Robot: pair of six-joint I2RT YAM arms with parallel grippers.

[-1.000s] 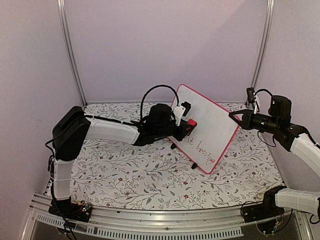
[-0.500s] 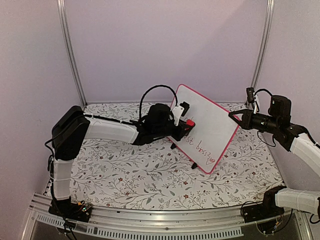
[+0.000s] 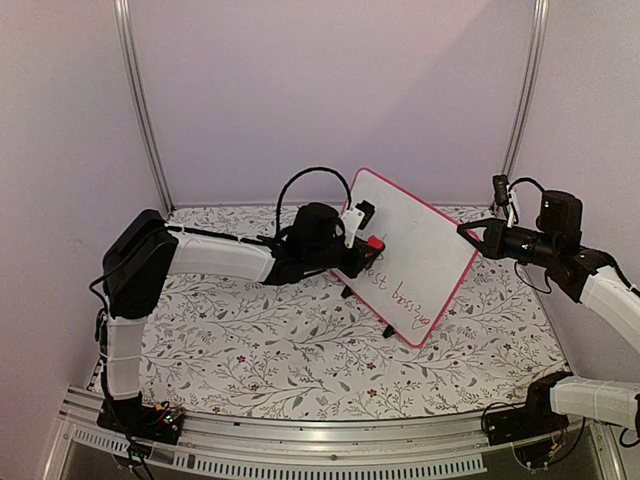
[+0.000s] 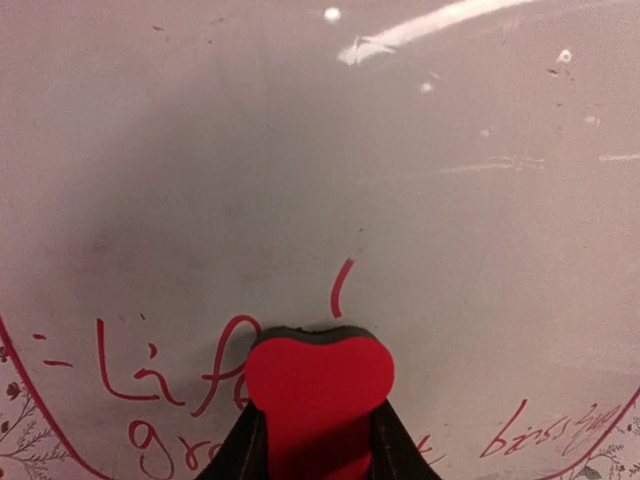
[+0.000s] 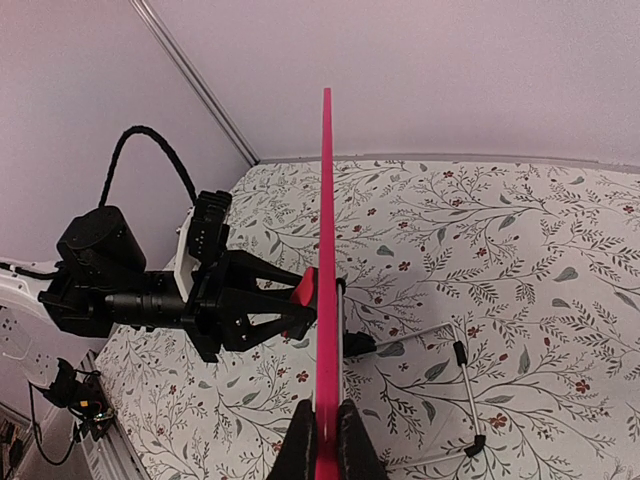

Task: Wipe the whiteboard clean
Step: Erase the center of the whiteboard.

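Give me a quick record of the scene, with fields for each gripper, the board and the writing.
left gripper: shut on red eraser, eraser against the whiteboard face
right gripper: shut on the whiteboard's side edge
whiteboard: standing tilted on floral tabletop
handwriting: red, along the lower part; upper area blank

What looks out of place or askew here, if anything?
Nothing really: the whiteboard stands angled across the table, its edge pinched by the right gripper, while the left gripper presses a red eraser to it.
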